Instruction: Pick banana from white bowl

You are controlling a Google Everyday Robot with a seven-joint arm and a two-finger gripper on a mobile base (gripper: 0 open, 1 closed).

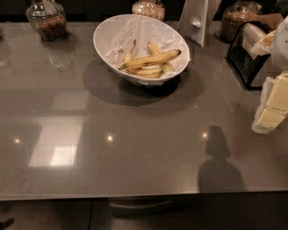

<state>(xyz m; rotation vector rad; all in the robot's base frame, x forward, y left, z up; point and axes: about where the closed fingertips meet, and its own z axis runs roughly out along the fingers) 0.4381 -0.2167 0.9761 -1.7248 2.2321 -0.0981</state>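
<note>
The white bowl [107, 37], a large glossy oval bowl lined with crumpled white paper, sits at the back middle of the grey table. Several yellow bananas [150, 59] lie in it, the top one stretching from the centre towards the right rim. My gripper [272, 110] shows at the right edge of the camera view as white and cream blocks. It hangs over the table, well to the right of the bowl and nearer the front. It holds nothing that I can see.
Glass jars stand along the back at the left [46, 20], middle [147, 8] and right [238, 18]. A white stand [195, 20] rises behind the bowl. A black wire holder [245, 58] sits at the right. The table's front edge [144, 196] runs across the bottom.
</note>
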